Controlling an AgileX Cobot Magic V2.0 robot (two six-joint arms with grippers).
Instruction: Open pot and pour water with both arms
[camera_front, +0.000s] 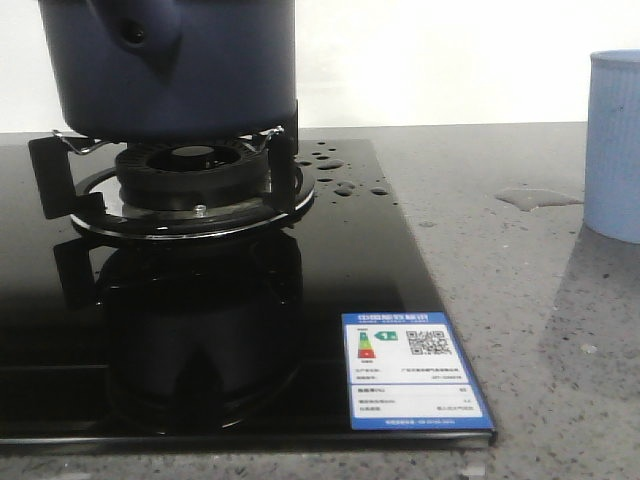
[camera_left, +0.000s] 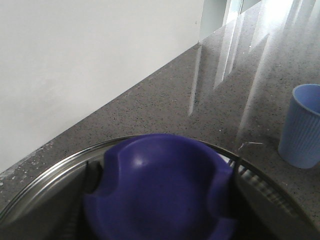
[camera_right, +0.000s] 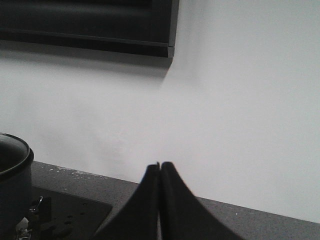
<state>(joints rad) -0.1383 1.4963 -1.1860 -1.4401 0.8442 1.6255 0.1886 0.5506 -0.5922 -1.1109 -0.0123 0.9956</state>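
Sitting lidded on the burner, the pot — right jaws closed, left jaws' state unclear

The pot is dark navy; its knob is bright blue-violet. The hob is glossy black with a blue-and-white label. The counter is speckled grey. The ribbed cup is light blue.
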